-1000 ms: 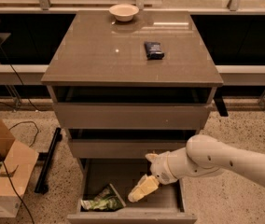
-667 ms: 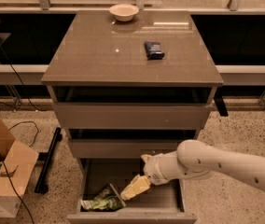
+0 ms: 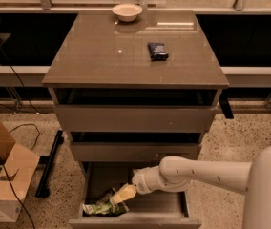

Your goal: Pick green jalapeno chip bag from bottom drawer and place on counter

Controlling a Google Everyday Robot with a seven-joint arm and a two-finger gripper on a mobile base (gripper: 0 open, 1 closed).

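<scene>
The bottom drawer (image 3: 135,221) was found pulled out farthest of the three, at the near edge of the view, so that its inside was laid open from above. The green jalapeno chip bag (image 3: 97,209) was seen lying crumpled on the drawer floor, in the front left corner, close against the front wall. The gripper (image 3: 119,196) was held low inside the drawer, tilted down and to the left, its pale tip just beside the bag or touching its upper right edge; which of the two could not be settled. Whether the gripper was spread or closed could not be made out either, and no grasp could be confirmed. The white arm (image 3: 202,173) was brought in from the right, in front of the drawer above, with the wrist angled flatly.

On the floor to the left, a cardboard box (image 3: 6,175) was noted, well apart from the cabinet.

Above, the middle drawer (image 3: 135,151) and the top drawer (image 3: 135,118) were seen drawn out only slightly, stepped back in turn.

Farther off, the counter (image 3: 102,56) was left largely bare, with a dark blue packet (image 3: 158,51) lying right of centre and a bowl (image 3: 127,12) set near its far edge. Ample room for the bag is judged to be offered on the near left part. The step in hand is taken to be the reach and grasp; lifting and placing were not yet done.
</scene>
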